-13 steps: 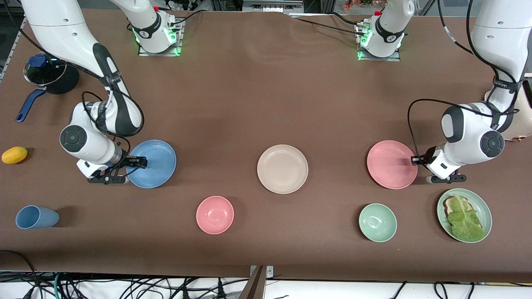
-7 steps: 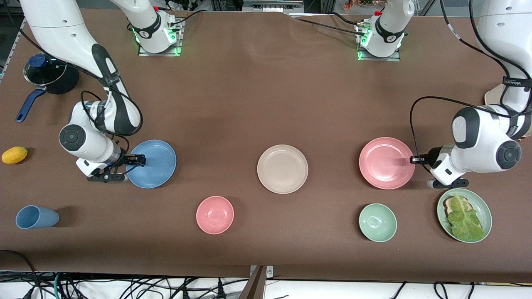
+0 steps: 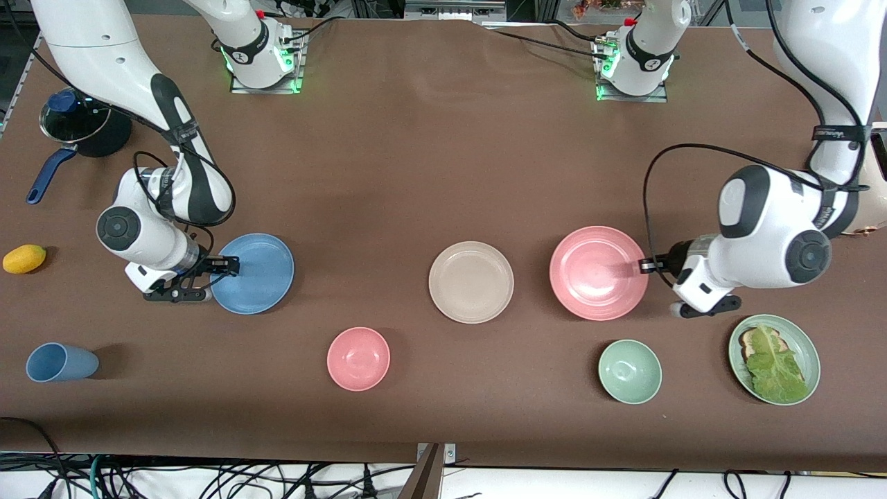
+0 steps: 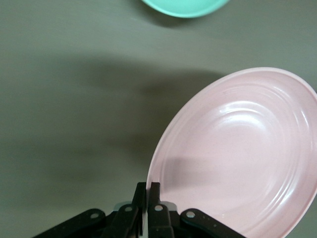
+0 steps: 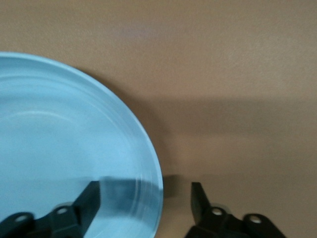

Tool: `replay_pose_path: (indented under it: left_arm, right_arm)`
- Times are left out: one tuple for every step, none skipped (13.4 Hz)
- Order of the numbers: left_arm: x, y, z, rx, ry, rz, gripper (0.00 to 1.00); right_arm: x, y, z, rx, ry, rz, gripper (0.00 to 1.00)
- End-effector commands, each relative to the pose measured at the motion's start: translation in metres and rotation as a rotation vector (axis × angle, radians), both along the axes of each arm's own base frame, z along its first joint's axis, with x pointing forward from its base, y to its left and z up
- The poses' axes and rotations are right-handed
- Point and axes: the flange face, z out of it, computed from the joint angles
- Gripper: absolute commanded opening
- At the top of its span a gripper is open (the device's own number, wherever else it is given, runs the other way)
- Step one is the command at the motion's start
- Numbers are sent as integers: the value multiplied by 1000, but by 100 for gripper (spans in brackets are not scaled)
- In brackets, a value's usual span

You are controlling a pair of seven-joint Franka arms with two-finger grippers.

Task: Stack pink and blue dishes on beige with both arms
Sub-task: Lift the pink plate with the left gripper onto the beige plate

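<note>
While left gripper pinches pink plate (no legible writing).

Pink plate and blue plate, both edge-cropped in wrist views.

— What's my backdrop here?

— I see one long table under a brown cloth, lightly creased toward the top of the front view.

— And the edges?

— Below the table's near edge I see a tangle of black cables on a pale floor, plus a metal bracket at the middle of the edge. Along the top, grey framing.

— Lighting?

— Even, from overhead; shadows on the cloth are soft. Green lamps glow there.
</note>
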Motion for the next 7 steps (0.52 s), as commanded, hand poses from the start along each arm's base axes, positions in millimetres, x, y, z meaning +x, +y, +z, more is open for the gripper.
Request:
replay_pose_path:
  left_arm:
    - [-1, -53, 5, -5, 12, 3, 0]
    - [-5, -78, 2, 5, 14, -20, 0]
    - [-7, -109, 4, 6, -5, -51, 0]
    - [-6, -127, 0, 14, -16, -53, 0]
    - [-5, -144, -7, 28, -21, -46, 0]
    - [-6, -166, -16, 48, -37, -41, 0]
    - [-7, -188, -27, 77, -58, -25, 0]
  right_arm:
    - [-10, -1, 6, 18, -14, 6, 68]
    - [-11, -1, 6, 18, -14, 6, 61]
    - [-11, -1, 6, 18, -14, 6, 54]
    - [-10, -1, 8, 18, -16, 6, 48]
    - [-10, -1, 9, 19, -18, 4, 41]
    - [-10, -1, 9, 19, -18, 4, 33]
    - [-10, -1, 9, 19, -17, 6, 26]
